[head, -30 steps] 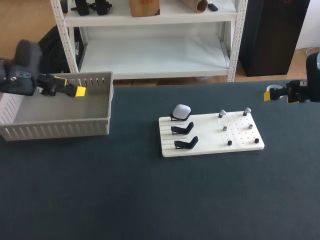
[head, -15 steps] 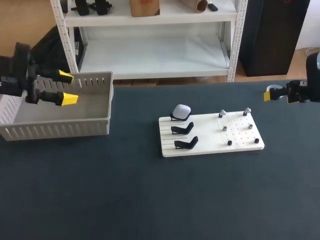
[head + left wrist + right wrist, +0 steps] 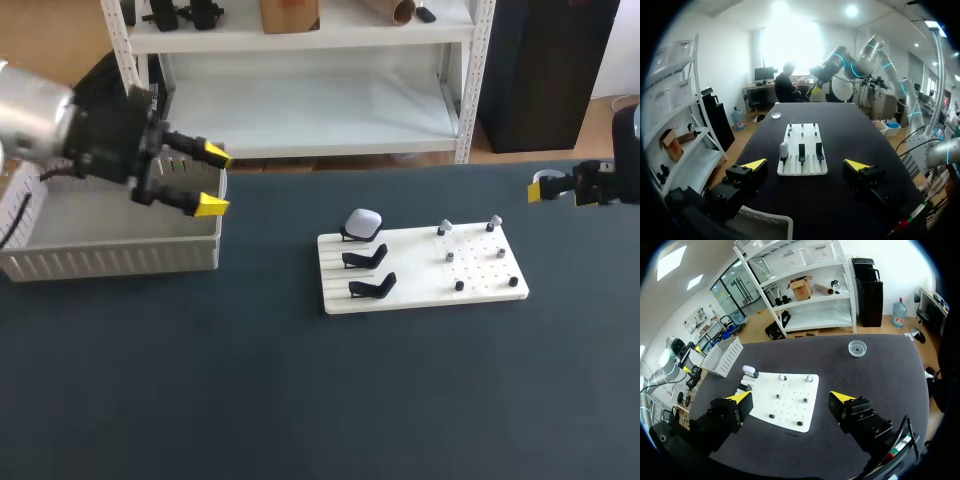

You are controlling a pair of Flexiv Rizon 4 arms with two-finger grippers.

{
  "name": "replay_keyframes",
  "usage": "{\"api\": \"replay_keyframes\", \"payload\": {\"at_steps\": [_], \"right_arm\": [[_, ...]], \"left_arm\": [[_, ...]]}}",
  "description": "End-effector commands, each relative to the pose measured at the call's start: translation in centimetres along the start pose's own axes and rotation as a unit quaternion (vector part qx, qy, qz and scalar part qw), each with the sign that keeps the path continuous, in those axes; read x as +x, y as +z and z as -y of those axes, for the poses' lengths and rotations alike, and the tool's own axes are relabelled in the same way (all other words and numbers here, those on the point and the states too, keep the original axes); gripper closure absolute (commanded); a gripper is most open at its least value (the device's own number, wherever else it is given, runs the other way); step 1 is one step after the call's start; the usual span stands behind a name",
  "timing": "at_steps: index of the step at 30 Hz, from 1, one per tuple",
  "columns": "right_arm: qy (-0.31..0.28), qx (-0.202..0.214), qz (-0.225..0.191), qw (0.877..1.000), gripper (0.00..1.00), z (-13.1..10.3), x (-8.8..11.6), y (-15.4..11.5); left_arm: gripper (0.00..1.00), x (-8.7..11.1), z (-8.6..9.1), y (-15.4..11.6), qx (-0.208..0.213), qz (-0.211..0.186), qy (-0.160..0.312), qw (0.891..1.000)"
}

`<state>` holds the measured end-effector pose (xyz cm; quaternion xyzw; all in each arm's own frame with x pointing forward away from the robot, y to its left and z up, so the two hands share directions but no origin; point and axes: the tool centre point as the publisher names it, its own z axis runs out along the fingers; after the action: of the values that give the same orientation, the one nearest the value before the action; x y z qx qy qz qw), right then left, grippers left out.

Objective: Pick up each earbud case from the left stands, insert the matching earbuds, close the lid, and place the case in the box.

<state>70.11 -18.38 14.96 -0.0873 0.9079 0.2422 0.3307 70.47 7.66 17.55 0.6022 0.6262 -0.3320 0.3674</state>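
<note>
Left wrist view: earbud case (image 3: 783, 150) sits well ahead of spread jaws.

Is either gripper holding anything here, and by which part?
Nothing is held. The left gripper and right gripper both have open, empty jaws; the earbud case sits on its stand, untouched.
</note>
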Motion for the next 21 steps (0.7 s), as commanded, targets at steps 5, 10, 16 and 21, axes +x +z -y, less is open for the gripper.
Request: {"api": "replay_keyframes", "payload": {"at_steps": [5, 10, 16, 21], "right_arm": [[0.000, -0.001, 0.000, 1.000, 0.00, 0.0, 0.0, 0.0], [0.000, -0.001, 0.000, 1.000, 0.00, 0.0, 0.0, 0.0], [0.000, -0.001, 0.000, 1.000, 0.00, 0.0, 0.0, 0.0], [0.000, -0.001, 0.000, 1.000, 0.00, 0.0, 0.0, 0.0]], "left_arm": [[0.00, 1.6, -2.1, 7.5, -0.001, 0.001, -0.017, 1.000], [0.00, 2.3, -2.4, 9.0, -0.027, 0.003, -0.034, 0.999], [0.00, 2.3, -2.4, 9.0, -0.027, 0.003, -0.034, 0.999], [0.00, 2.3, -2.4, 9.0, -0.027, 0.003, -0.034, 0.999]]}}
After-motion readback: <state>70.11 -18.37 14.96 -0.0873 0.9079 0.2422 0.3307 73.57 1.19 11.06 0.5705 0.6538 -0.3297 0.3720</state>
